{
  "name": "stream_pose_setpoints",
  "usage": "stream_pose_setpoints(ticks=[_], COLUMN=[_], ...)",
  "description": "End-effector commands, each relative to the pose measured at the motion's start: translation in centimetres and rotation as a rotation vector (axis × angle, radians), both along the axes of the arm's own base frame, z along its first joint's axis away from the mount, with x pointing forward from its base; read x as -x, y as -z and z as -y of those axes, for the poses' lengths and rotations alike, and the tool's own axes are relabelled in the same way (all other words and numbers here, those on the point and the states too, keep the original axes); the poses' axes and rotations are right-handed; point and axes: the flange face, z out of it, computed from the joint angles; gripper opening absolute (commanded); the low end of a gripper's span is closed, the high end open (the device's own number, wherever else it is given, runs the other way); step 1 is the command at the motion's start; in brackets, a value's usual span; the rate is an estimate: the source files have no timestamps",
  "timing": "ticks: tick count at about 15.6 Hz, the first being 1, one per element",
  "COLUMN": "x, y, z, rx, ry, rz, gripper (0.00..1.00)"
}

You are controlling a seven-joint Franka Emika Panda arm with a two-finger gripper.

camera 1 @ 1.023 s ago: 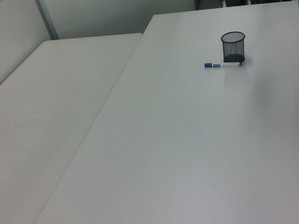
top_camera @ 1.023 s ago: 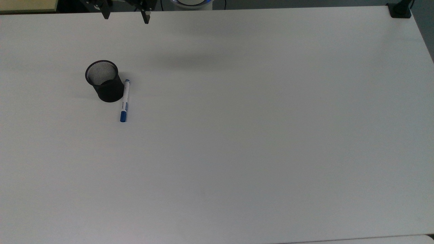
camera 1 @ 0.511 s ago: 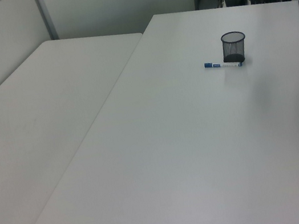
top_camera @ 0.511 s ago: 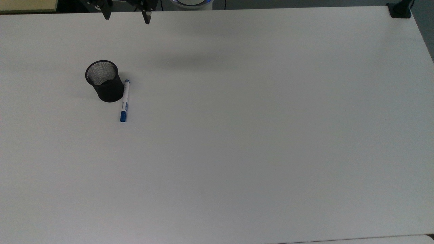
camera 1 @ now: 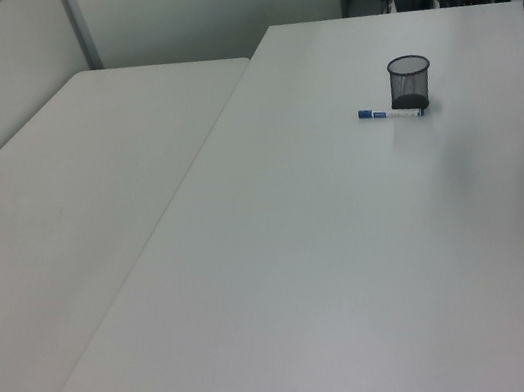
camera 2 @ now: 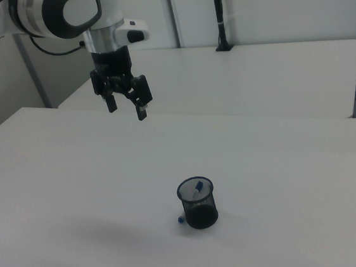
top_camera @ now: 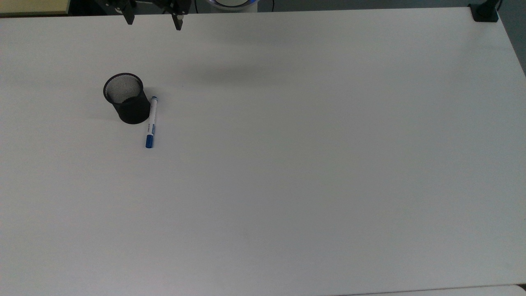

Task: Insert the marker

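Three views of the approach step, before any grasp. The marker [top_camera: 151,122] lies flat on the white bench [top_camera: 312,156], just beside the black mesh cup [top_camera: 127,98] and possibly touching its base, on the top view's right of the cup, blue cap pointing toward the bottom of the top view. The gripper [camera 2: 126,105] hangs high above the bench and well apart from both; its jaws are spread wide and hold nothing. As a judgement, the task is barely begun: the next move calls for the arm to travel over the marker, turn the jaws across the barrel, and descend on the white mid-section without knocking the cup standing so close by.

The right view shows the whole gripper with its wrist and its height above the bench, whereas the top view [top_camera: 153,20] catches just the fingers at its upper edge. The top view gives the marker's full length and heading. The left view [camera 1: 392,113] shows it lying in front of the cup [camera 1: 410,81]. In the right view the cup [camera 2: 197,202] hides most of the marker [camera 2: 181,220], which is seen through the mesh.
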Motion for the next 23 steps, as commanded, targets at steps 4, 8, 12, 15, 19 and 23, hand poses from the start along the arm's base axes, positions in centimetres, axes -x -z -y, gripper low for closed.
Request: stream_pose_setpoints(ticks=[4,8,12,15,19,23], x=[-1.7,-4.4,-6.7,-8.4,-9.2,-9.2], y=[1.4,3.6,6.6,9.8,11.6,11.9], z=[0.7,1.0,0.5,0.3,-0.3,-0.4], rx=[0.026,0.046,0.058,0.067,0.074,0.075], ry=[0.006,0.008,-0.002,-0.008,-0.017,-0.022], rz=[0.043,0.113,0.132,0.136,0.131,0.118], gripper=[1.0,1.0,1.0,1.0,1.0,1.0])
